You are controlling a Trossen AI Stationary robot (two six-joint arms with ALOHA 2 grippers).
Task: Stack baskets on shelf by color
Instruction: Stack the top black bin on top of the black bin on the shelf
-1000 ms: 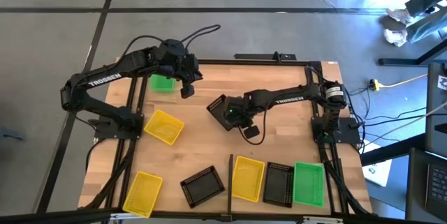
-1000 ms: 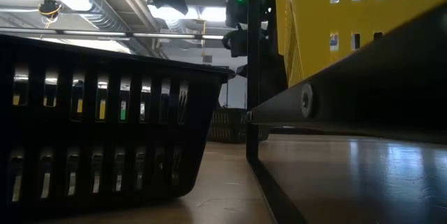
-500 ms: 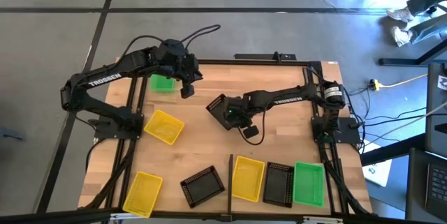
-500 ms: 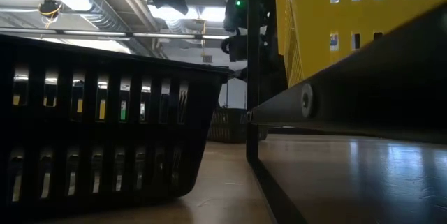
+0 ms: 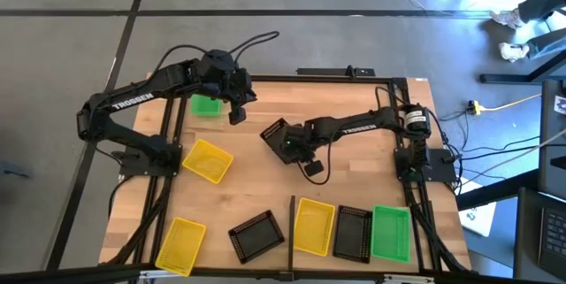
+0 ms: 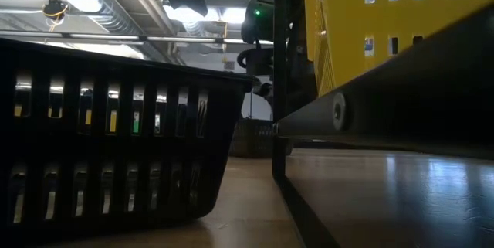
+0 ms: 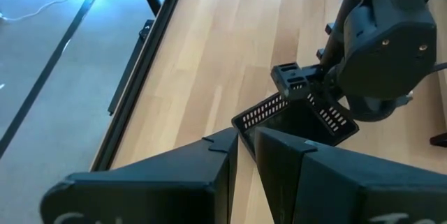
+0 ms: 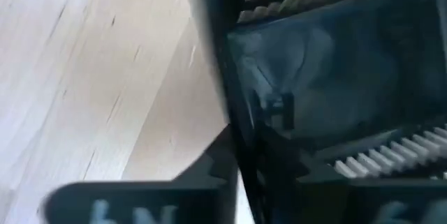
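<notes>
On the left side of your table, the left gripper (image 5: 236, 107) is hovering with its fingers almost together, gripping nothing, just beside a green basket (image 5: 205, 105). Toward the middle, the right gripper (image 5: 285, 139) is clamping its fingers on the wall of a tilted black basket (image 5: 273, 132). Near the front edge, the shelf (image 5: 354, 256) is carrying yellow, black and green baskets side by side.

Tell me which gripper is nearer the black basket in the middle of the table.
Right. The right gripper is at the tilted black basket, its fingers closing on the wall. The left gripper hovers apart from it, farther back, near the green basket.
</notes>
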